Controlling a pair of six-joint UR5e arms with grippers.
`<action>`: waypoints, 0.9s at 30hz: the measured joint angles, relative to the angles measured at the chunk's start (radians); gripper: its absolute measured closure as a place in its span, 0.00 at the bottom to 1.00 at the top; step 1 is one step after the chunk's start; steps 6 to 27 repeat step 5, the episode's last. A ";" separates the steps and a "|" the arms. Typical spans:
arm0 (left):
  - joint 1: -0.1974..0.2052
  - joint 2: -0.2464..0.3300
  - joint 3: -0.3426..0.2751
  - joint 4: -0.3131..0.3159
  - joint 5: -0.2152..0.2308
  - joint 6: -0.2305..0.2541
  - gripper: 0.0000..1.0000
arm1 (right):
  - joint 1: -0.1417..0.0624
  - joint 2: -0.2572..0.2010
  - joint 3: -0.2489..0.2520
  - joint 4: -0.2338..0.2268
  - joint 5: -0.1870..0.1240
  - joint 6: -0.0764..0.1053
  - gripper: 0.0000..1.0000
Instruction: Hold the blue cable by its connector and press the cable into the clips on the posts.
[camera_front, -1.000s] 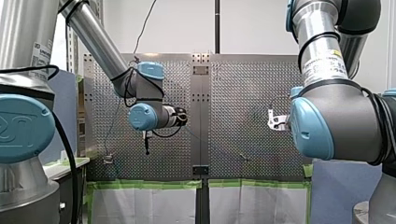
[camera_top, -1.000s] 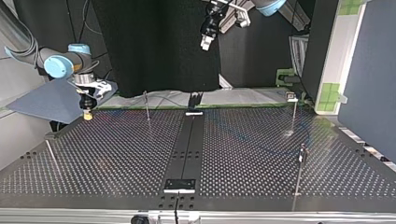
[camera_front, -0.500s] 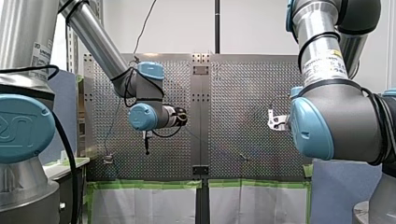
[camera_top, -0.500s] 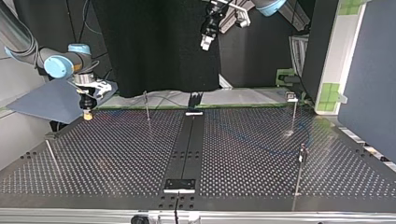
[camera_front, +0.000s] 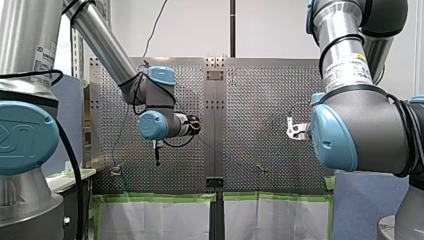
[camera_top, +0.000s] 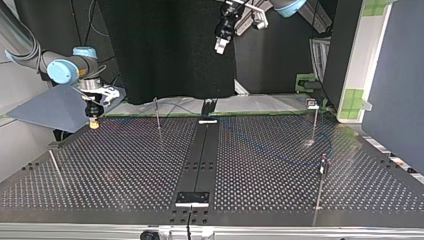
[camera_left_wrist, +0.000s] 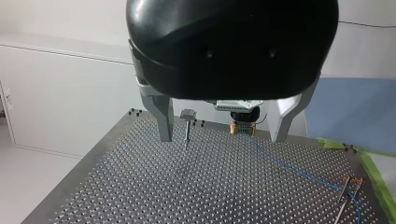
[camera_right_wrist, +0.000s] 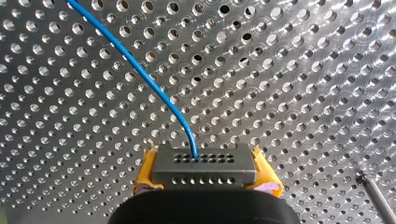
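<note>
Closest to the right wrist camera, the right end effector (camera_right_wrist: 205, 173) pinched the dark connector (camera_right_wrist: 204, 164) between its yellow pads (camera_right_wrist: 145, 174), one pad on each side of the block. The blue cable (camera_right_wrist: 160, 95) came out of the connector's upper face (from a row of small holes there) and ran away in a slight curve over the perforated desk (camera_right_wrist: 303, 70). A thin metal post (camera_right_wrist: 373, 192) was beside this end effector, apart from the cable.

In the left wrist view, the left end effector (camera_left_wrist: 220, 138) was spread wide, and its two grey metal fingers (camera_left_wrist: 162, 119) held nothing. A little ahead of them a post with a clip head (camera_left_wrist: 187, 122) stood upright on the desk. Farther ahead, the right end effector was low at the desk with the connector. From it the cable lay across the surface toward two thin posts with orange tips (camera_left_wrist: 346, 185). Whether the cable sat in their clips could not be told.

In the top view, the left end effector hung high above the desk. It was well apart from the right one, which was at the far corner at that view's left.
</note>
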 joint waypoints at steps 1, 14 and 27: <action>0.000 0.000 0.000 0.000 0.000 0.000 0.00 | 0.000 0.000 0.000 0.000 0.000 0.000 1.00; 0.000 0.000 0.000 0.000 0.000 0.000 0.00 | 0.000 0.000 0.000 0.000 0.000 0.000 1.00; 0.000 0.000 0.000 0.000 0.000 0.000 0.00 | 0.000 0.000 0.000 0.000 0.000 0.000 1.00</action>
